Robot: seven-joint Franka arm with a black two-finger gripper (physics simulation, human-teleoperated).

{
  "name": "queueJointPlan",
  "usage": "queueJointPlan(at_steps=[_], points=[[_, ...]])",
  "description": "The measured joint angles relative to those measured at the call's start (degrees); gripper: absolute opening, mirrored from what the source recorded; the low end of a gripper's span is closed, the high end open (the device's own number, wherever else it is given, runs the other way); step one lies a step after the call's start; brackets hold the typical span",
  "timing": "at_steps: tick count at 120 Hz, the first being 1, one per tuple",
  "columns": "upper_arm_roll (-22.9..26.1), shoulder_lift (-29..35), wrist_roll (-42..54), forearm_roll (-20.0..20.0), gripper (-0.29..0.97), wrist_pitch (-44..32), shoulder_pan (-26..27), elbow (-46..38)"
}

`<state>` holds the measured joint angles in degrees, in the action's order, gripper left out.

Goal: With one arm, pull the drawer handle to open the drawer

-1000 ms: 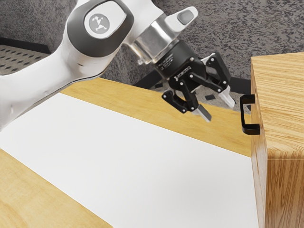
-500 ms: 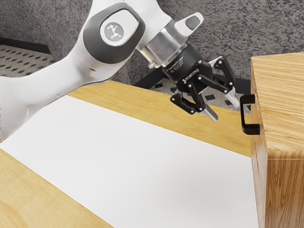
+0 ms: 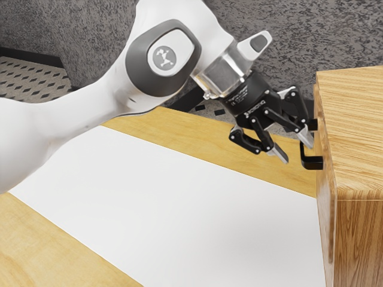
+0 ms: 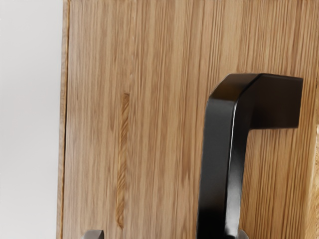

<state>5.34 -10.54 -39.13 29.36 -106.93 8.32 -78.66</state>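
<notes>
A wooden drawer cabinet stands at the exterior view's right, its drawer front facing the arm. A black bar handle sticks out from that front. My gripper is open and right up at the handle. One fingertip hangs on the table side of the bar, and the other lies over the bar's upper part near the drawer face. In the wrist view the handle rises close in front of the wood-grain drawer front, with a vertical seam near the front's edge. I cannot see a gap showing the drawer pulled out.
The wooden table carries a broad white mat under and behind the arm. A dark speckled wall backs the scene, and a perforated grey panel lies at the far left.
My arm has reached toward the exterior view's right and slightly down. The open gripper has moved from well short of the handle to right at it. The cabinet has not moved.
</notes>
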Motion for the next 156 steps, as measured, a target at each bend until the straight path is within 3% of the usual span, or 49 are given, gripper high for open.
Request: queueJointPlan(at_steps=[40,96,156], points=[[-0.4,5.2,-0.6,-1.9,0.13,0.3,-2.6,-6.4],[-0.8,13.6,-0.9,-3.7,0.13,1.8,-7.0,-14.2],[-4.6,20.4,-0.9,-4.7,0.12,4.3,-7.4,-19.9]])
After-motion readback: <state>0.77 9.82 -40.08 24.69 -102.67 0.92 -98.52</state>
